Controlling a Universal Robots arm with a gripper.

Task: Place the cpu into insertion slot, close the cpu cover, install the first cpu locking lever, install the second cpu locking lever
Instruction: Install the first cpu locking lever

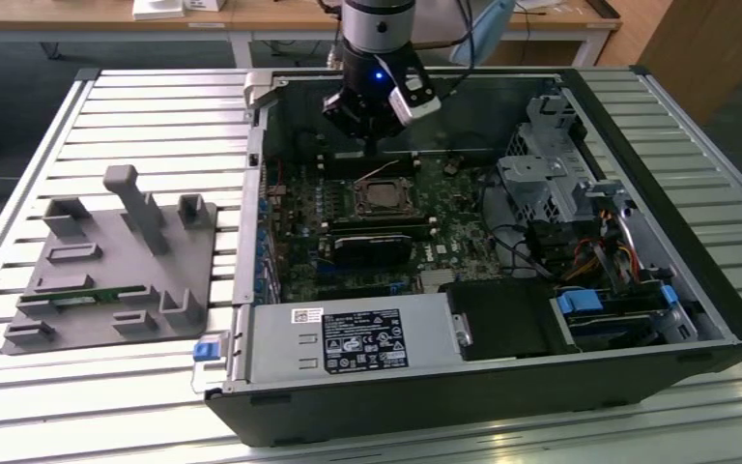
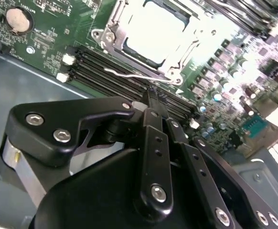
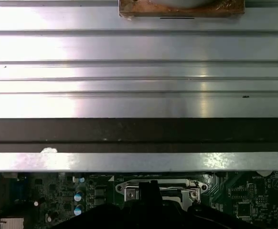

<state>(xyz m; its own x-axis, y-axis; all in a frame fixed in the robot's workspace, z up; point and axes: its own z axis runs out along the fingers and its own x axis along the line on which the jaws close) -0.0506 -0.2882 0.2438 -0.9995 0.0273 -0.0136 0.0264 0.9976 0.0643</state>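
Note:
The cpu (image 2: 153, 31) lies in the insertion slot (image 1: 382, 198) on the green board, its pale metal top glaring bright. Flat around it lies the silvery cpu cover (image 2: 111, 28), with the chip showing through its window. A thin wire locking lever (image 2: 129, 75) runs along the socket's side nearest my gripper. My gripper (image 2: 153, 98) hangs just above the board beside that lever, its black fingers shut with nothing between them. In the exterior view my gripper (image 1: 368, 147) hovers over the case just behind the socket. In the first wrist view my gripper (image 3: 148, 193) sits just in front of the socket.
Black memory slots (image 2: 110, 71) run between my gripper and the socket. Inside the case are a power supply (image 1: 345, 338) at the front and a drive cage (image 1: 552, 174) on the exterior view's right. A grey fixture plate (image 1: 107, 261) lies on the slatted table on the exterior view's left.

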